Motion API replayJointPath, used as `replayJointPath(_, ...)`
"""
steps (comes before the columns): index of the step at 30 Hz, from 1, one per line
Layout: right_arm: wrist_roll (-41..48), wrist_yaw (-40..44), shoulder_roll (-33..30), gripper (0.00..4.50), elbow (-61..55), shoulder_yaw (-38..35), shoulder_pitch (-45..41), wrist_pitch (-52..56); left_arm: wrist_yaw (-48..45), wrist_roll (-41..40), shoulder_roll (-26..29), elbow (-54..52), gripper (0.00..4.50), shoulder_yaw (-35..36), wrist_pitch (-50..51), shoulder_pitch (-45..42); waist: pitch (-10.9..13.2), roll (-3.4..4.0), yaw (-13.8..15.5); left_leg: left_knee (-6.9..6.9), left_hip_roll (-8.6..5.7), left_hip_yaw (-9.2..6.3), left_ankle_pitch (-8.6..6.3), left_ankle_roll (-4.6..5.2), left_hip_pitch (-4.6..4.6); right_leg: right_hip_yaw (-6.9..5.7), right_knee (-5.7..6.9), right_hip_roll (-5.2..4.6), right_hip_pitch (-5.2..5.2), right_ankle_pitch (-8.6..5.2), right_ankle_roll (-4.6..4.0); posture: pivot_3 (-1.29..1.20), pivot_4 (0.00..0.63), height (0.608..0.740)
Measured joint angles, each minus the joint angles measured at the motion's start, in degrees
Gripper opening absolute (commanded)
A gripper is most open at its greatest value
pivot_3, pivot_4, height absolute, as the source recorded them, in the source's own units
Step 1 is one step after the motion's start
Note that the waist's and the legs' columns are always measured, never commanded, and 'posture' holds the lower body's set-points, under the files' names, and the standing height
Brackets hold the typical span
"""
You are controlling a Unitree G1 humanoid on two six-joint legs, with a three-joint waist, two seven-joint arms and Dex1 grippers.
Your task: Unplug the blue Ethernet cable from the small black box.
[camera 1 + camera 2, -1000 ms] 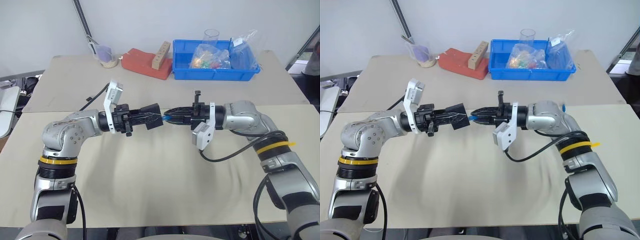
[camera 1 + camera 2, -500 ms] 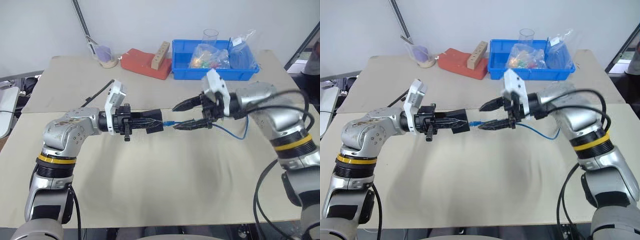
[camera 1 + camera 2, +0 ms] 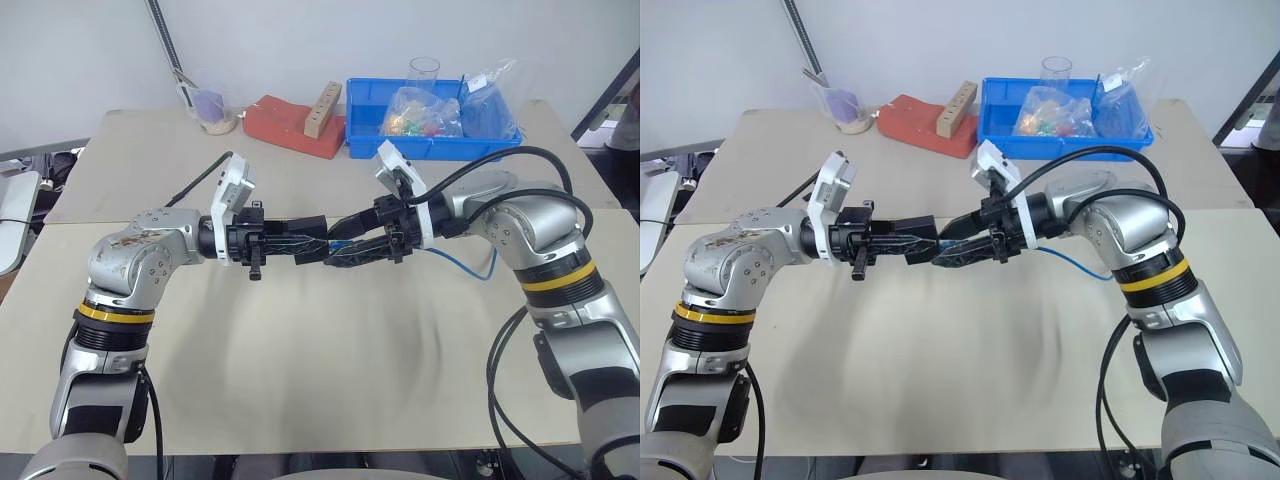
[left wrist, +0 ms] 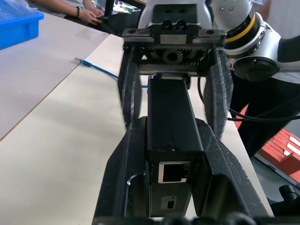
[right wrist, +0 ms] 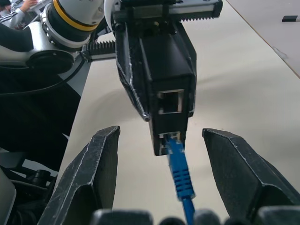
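At the centre of the left eye view, above the beige table [image 3: 300,380], the left gripper [image 3: 300,245] is clamped shut on the small black box [image 3: 312,243], holding it level with its socket face turned toward the right arm. The right gripper [image 3: 352,243] meets it from the right of the frame with its two fingers spread apart, one on either side of the box's end and closed on nothing.

In the right wrist view, the blue Ethernet cable [image 5: 179,169] has its plug seated in the lower socket of the box [image 5: 166,70], with an empty socket just above it; the black fingers [image 5: 91,176] stand well clear on both sides. The cord trails off to the right of centre in the left eye view [image 3: 462,267], hanging toward the table.

The step in hand appears to be the approach to the plug; the unplugging itself is not yet done. The next move calls for bringing the open fingers in over the blue plug boot, closing firmly, likely pressing the latch tab, and drawing straight away from the socket while the left gripper holds the box steady.
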Motion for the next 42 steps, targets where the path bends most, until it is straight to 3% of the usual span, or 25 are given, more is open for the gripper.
replayJointPath(6, -1.43, 1.69, 0.03, 0.61, 0.16, -0.16, 0.0, -0.05, -0.66, -0.25, 0.11, -0.26, 0.59, -0.12, 0.11, 0.0, 0.0, 0.0, -0.01, 0.0, 0.0, 0.0, 0.0, 0.0, 0.0, 0.0, -0.01, 0.0, 0.0, 0.0, 0.0, 0.0, 0.15, 0.74)
replayJointPath(21, -4.51, 6.77, -0.48, 0.6, 0.27, -0.06, 0.15, -2.33, -1.63, -0.63, 0.1, -0.49, 0.59, -1.44, 0.03, -0.18, 0.0, 0.0, -0.01, 0.0, 0.0, 0.0, 0.0, 0.0, 0.0, -0.01, -0.02, 0.0, 0.0, 0.0, 0.0, 0.0, 0.15, 0.74)
replayJointPath(22, -4.55, 6.81, -0.48, 1.63, 0.29, -0.07, 0.15, -2.33, -1.67, -0.62, 0.1, -0.49, 0.59, -1.47, -0.01, -0.19, 0.0, 0.0, 0.0, 0.0, 0.01, 0.0, 0.0, 0.0, 0.01, -0.01, -0.02, 0.01, -0.01, 0.0, 0.0, 0.0, 0.15, 0.74)
replayJointPath(24, -5.0, 6.9, -0.72, 2.27, 0.7, -0.23, 0.15, -2.32, -1.67, -0.31, 0.4, -0.4, 0.59, -1.44, -0.06, -0.2, 0.0, 0.0, -0.01, 0.0, 0.0, 0.0, 0.0, 0.0, 0.0, -0.01, -0.02, 0.01, -0.01, 0.0, 0.0, 0.0, 0.15, 0.74)
replayJointPath(39, -8.08, 8.66, -0.84, 2.27, 2.85, -0.29, 0.15, -3.57, -2.09, 0.02, 0.48, -0.4, 0.59, -1.44, -0.14, -0.2, 0.0, 0.0, 0.0, 0.0, 0.0, 0.0, 0.0, 0.0, 0.0, -0.01, -0.05, 0.0, -0.01, 0.0, 0.0, 0.0, 0.15, 0.74)
replayJointPath(42, -8.61, 9.07, -0.75, 1.41, 3.89, -0.3, 0.15, -3.86, -2.08, 0.06, 0.49, -0.4, 0.59, -1.44, -0.14, -0.2, 0.0, 0.0, -0.01, 0.0, 0.0, 0.0, 0.0, 0.0, 0.0, -0.01, -0.08, 0.0, -0.01, 0.0, 0.0, 0.0, 0.15, 0.74)
